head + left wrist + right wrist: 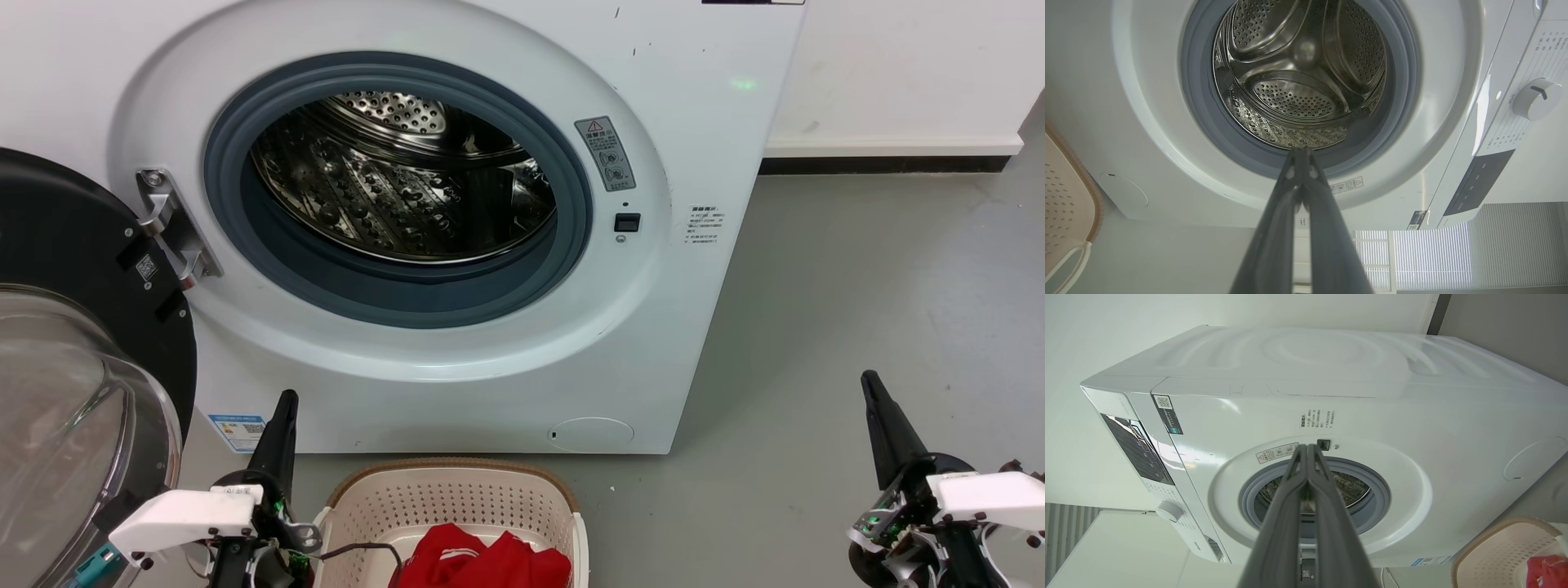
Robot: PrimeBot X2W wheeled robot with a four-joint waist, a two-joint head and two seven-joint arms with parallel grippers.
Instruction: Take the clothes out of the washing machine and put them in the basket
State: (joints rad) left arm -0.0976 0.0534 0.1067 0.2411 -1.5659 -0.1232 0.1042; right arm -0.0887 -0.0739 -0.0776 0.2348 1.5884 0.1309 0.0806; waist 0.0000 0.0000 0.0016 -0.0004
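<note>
The white washing machine (457,392) stands before me with its porthole open, and the steel drum (400,180) shows bare metal, no fabric in it. Its black-framed glass door (73,343) is swung out at the left. The cream basket (449,498) sits on the floor below the porthole with the red clothes (482,563) lying in it. My left gripper (286,400) is shut and empty, left of the basket. My right gripper (869,380) is shut and empty, over the floor at the far right. Both wrist views look at the machine (1147,143) (1412,416).
Grey floor (857,286) stretches to the right of the machine up to a white wall with a dark skirting (890,163). The open door crowds the left side beside my left arm. A corner of the basket (1498,551) with red fabric (1547,569) lies at the right wrist view's lower right.
</note>
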